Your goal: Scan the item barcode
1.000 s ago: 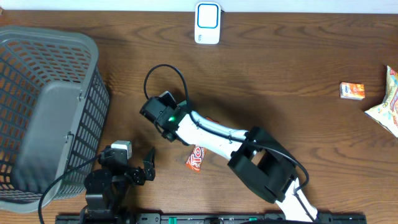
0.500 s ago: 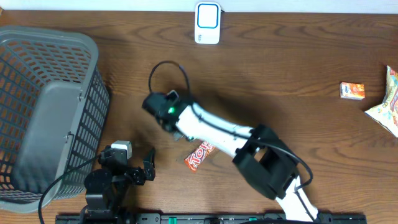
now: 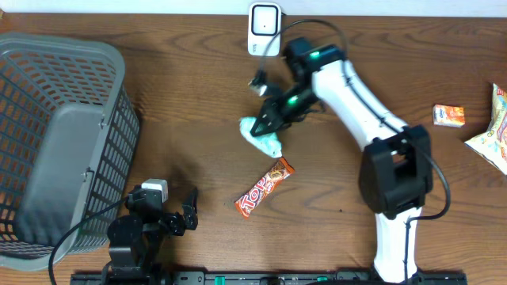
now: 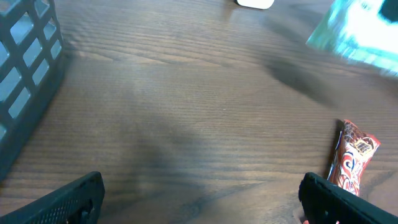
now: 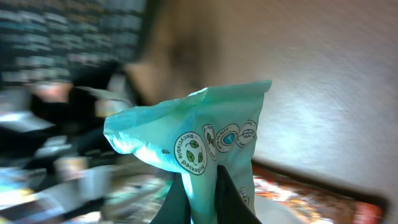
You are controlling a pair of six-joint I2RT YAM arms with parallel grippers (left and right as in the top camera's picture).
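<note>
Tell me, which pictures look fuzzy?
Right wrist view: the teal packet is sharp, but everything behind it is smeared. Left wrist view: that packet is a blurry patch top right, the candy bar clearer. Overhead view: mostly crisp.

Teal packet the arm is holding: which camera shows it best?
Right wrist view: the teal packet fills the lower middle of the frame, printed symbols visible, pinched between the fingers. Overhead shows it small, near the candy bar; left wrist catches only a blurred corner.

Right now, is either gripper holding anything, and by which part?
The right gripper is shut on the teal packet, pinching it at one edge, with the rest sticking out beyond it. The left gripper is open and holds nothing.
</note>
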